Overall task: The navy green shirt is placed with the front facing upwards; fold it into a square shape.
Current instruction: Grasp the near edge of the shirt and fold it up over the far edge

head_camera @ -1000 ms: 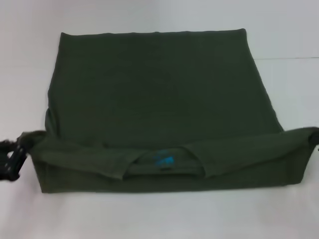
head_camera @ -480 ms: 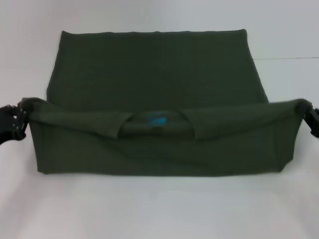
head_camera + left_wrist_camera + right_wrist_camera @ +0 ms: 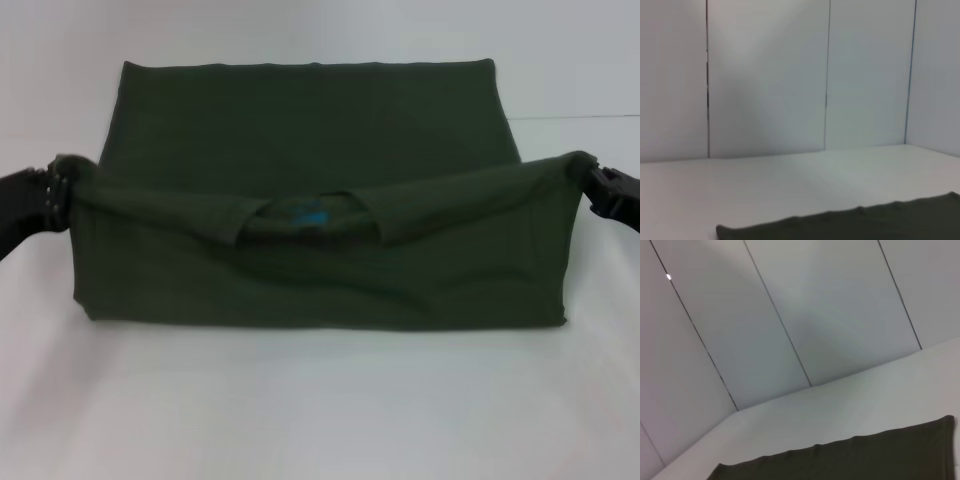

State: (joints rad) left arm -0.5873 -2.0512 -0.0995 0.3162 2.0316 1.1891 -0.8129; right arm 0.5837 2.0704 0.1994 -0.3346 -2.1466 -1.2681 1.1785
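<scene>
**Kid:** What are you holding?

**Me:** The navy green shirt [image 3: 320,190]. My left jaws [image 3: 55,195] are closed tight on one top corner of the near flap. My right jaws [image 3: 592,180] are closed tight on the other top corner. The flap hangs up between them like a little wall.

**Kid:** Where is the rest of the shirt?

**Me:** It lies flat on the white table [image 3: 320,410]. The part behind the flap reaches away from me to a straight far edge. The collar [image 3: 305,215] with its blue label [image 3: 308,214] sags in the middle of the flap.

**Kid:** What step is this?

**Me:** I think I am in the middle of a fold. The near end goes up and over toward the far edge.

**Kid:** What comes next?

**Me:** I think both arms should go forward together, at the same height. Then I lay the flap down on the flat part and let go. If one side goes faster, the fold may come out crooked. The middle sags, so it could bunch up too.

**Kid:** What is the room like?

**Me:** The table is plain and white. Behind it is a pale wall [image 3: 770,75] made of panels, with thin dark lines between them.
</scene>
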